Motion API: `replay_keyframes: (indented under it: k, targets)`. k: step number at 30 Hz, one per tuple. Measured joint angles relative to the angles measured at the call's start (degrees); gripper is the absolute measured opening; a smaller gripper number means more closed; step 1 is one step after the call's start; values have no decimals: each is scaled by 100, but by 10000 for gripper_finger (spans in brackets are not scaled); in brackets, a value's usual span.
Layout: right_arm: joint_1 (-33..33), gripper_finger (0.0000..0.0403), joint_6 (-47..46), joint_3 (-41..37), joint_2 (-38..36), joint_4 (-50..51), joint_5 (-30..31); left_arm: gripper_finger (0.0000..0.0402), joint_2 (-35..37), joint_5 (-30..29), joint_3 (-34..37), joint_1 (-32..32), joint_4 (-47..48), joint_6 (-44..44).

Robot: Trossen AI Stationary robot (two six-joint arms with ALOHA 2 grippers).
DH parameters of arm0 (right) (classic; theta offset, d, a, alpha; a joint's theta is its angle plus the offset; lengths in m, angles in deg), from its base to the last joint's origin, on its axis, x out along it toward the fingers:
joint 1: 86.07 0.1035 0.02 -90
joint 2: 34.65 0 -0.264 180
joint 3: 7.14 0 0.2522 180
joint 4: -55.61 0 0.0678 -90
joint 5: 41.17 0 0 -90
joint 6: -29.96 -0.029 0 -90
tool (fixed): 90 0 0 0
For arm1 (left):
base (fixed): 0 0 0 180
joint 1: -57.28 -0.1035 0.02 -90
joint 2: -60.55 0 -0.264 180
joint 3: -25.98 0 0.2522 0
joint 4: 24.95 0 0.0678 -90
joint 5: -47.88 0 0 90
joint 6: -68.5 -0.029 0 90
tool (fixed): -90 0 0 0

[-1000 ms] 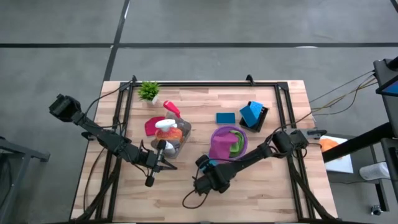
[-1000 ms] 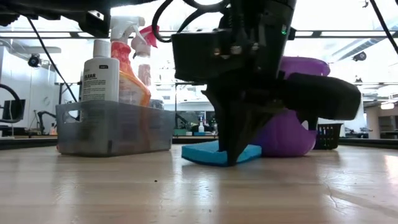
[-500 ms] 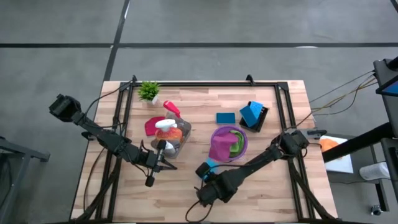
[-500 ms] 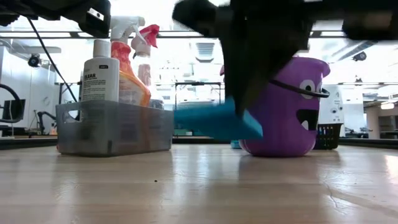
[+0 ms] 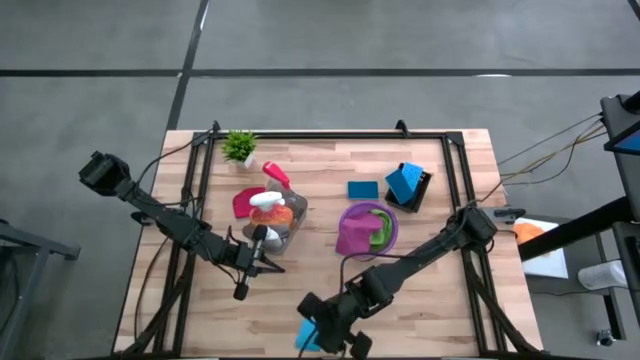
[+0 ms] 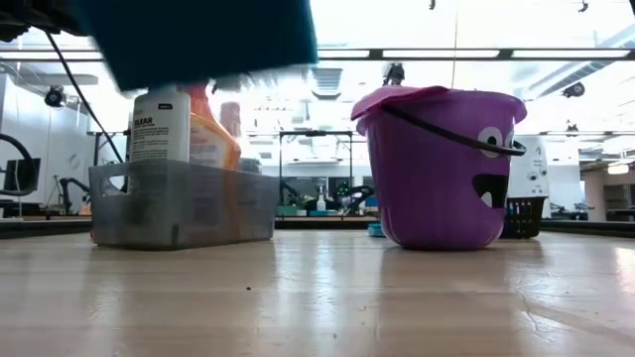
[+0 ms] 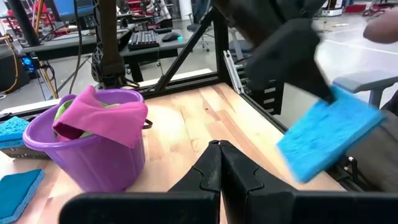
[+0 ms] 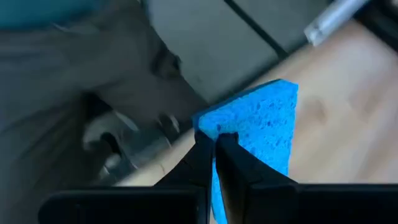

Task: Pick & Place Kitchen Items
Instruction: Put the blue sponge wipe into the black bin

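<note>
Right gripper (image 5: 318, 335) pinches a blue sponge (image 5: 307, 337) above the table's (image 5: 440, 320) near edge; left gripper (image 5: 240, 291) — clenched, empty.

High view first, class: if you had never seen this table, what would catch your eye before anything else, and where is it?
Most striking is the right gripper at the table's near edge, shut on a blue sponge held up off the wood. Next comes the purple bucket with a painted face near the middle, a magenta cloth draped over its rim. The left gripper waits shut beside a grey bin of bottles.

Right gripper (image 7: 292, 46) holds blue sponge (image 7: 328, 140) beside purple bucket (image 7: 93, 155)
</note>
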Motion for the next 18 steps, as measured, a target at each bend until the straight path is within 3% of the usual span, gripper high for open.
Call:
replay_keyframes:
  k: [5, 9, 14, 18]
  targets:
    - [-130, 18, 134, -472, -27, -1262, -866, 1, 0, 0, 0, 0, 0, 7]
    - [-267, 18, 59, -1131, -72, -3057, -1407, 1, 0, 0, 0, 0, 5, 4]
    - [-340, 18, -165, -1980, -76, -5548, -1533, 1, 0, 0, 0, 0, 23, 4]
    - [-482, 18, -424, -2643, -280, -6565, -1565, 1, 0, 0, 0, 0, 29, -2]
